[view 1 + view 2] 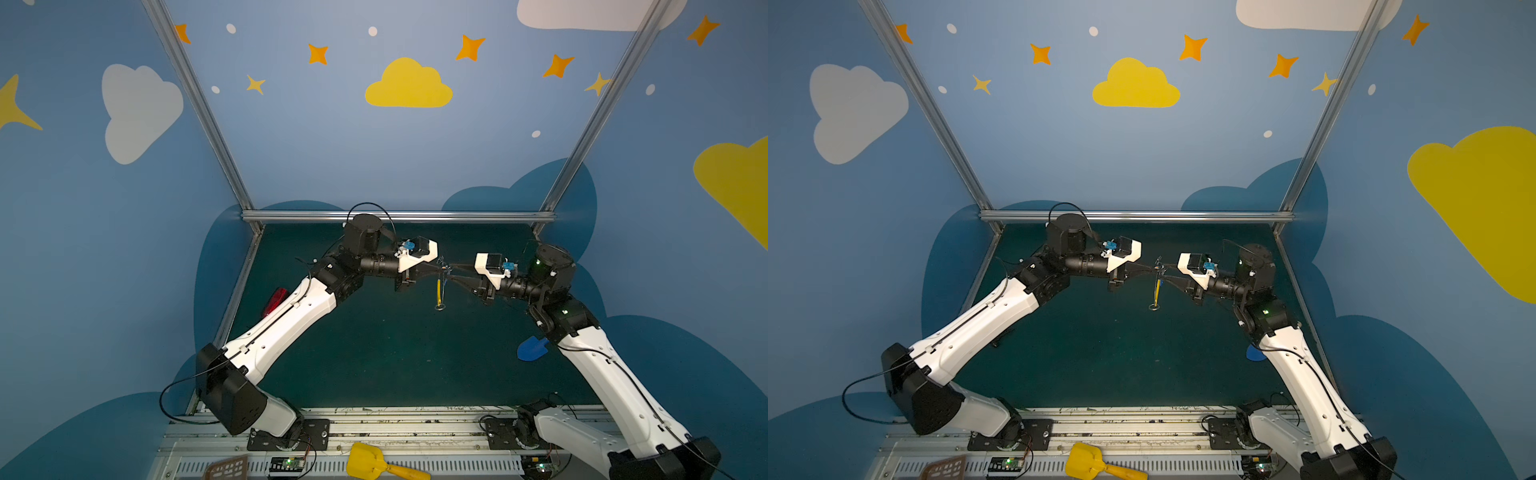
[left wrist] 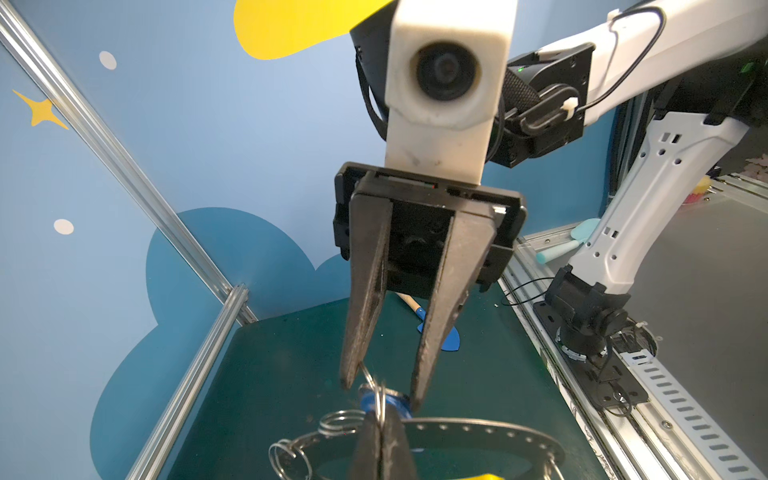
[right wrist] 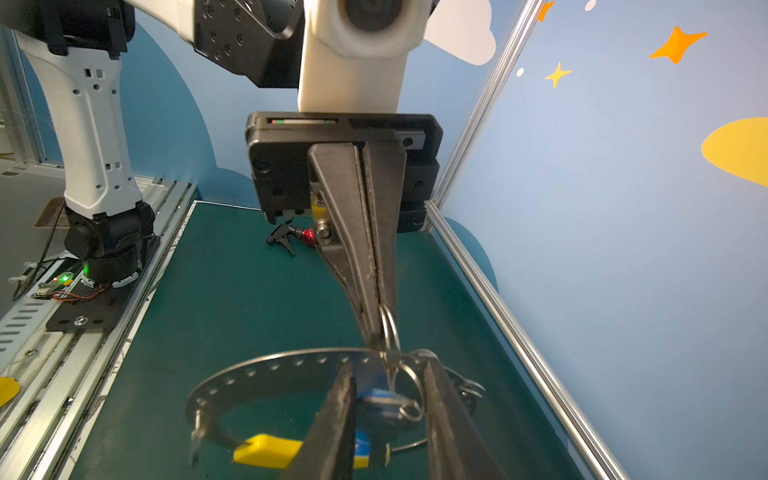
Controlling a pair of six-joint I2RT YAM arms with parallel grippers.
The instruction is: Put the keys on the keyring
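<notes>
Threading is in hand at frame centre. The left gripper (image 3: 376, 334) is clamped on the keyring (image 1: 439, 291). The right gripper (image 2: 383, 392) has fingers narrowly parted around the keys (image 3: 382, 401), grip unclear. Next, I judge, the keys need easing onto the keyring. Edge-on in both top views, its long axis runs top to bottom, yellow arc low.

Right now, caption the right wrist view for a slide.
Left gripper shut on the keyring; right gripper open around the key, above the mat.
</notes>
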